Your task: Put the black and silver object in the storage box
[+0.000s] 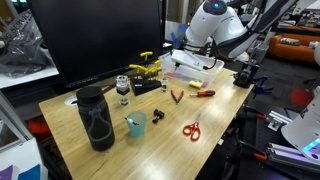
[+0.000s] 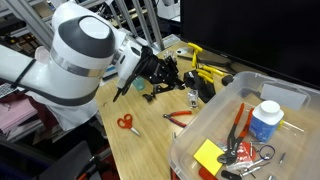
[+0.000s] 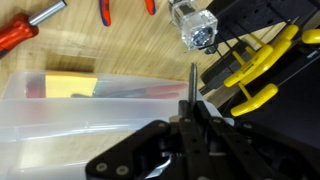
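My gripper point(image 3: 193, 112) is shut on the black and silver object point(image 3: 193, 80), a thin dark piece that sticks out past the fingertips. In the wrist view the storage box point(image 3: 80, 115), clear and shallow, lies just beyond and left of the fingertips, with a yellow pad inside. In an exterior view the gripper point(image 2: 163, 74) hovers over the table beside the storage box point(image 2: 190, 150), which holds pliers, a white bottle and small items. In an exterior view the gripper point(image 1: 190, 55) hangs above the box point(image 1: 188, 72) at the table's far end.
Yellow T-handle hex keys point(image 3: 255, 65) and a small clear jar point(image 3: 193, 25) lie close to the gripper. Red-handled pliers point(image 2: 178, 117) and red scissors point(image 2: 125, 122) lie on the wood. A tall black bottle point(image 1: 95, 118) and a teal cup point(image 1: 136, 124) stand at the near end, with a large monitor behind.
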`<state>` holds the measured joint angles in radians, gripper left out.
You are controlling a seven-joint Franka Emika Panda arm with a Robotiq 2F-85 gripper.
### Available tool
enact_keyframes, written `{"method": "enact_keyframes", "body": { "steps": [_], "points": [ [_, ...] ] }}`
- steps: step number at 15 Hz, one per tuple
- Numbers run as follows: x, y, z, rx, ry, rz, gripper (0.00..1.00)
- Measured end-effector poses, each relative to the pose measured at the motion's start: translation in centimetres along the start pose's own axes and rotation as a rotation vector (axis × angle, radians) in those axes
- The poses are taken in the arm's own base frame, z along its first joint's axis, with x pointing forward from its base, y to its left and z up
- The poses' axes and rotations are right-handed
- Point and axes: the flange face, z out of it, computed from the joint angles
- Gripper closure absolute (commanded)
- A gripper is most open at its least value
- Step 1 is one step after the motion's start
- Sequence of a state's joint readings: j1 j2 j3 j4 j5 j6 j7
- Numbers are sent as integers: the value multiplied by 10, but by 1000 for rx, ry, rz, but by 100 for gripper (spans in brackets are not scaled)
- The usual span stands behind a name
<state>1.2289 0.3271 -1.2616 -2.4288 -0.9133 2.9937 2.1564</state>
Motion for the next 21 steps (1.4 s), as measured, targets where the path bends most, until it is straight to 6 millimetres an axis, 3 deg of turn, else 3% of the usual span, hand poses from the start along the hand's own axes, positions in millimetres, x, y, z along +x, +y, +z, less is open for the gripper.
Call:
{"method": "enact_keyframes", "body": {
  "steps": [3, 4, 11, 12, 16, 18, 21],
  "points": [
    [-5, 17, 3, -31, -7, 2, 98],
    [-9, 20, 2, -34, -15, -4, 92],
    [-11, 20, 2, -36, -17, -6, 92],
    [-11, 20, 2, -36, -17, -6, 98],
    [-10, 21, 2, -37, -15, -1, 98],
    [3, 20, 4, -37, 6, 48, 98],
    [41, 20, 5, -36, 77, 151, 98]
  ]
}}
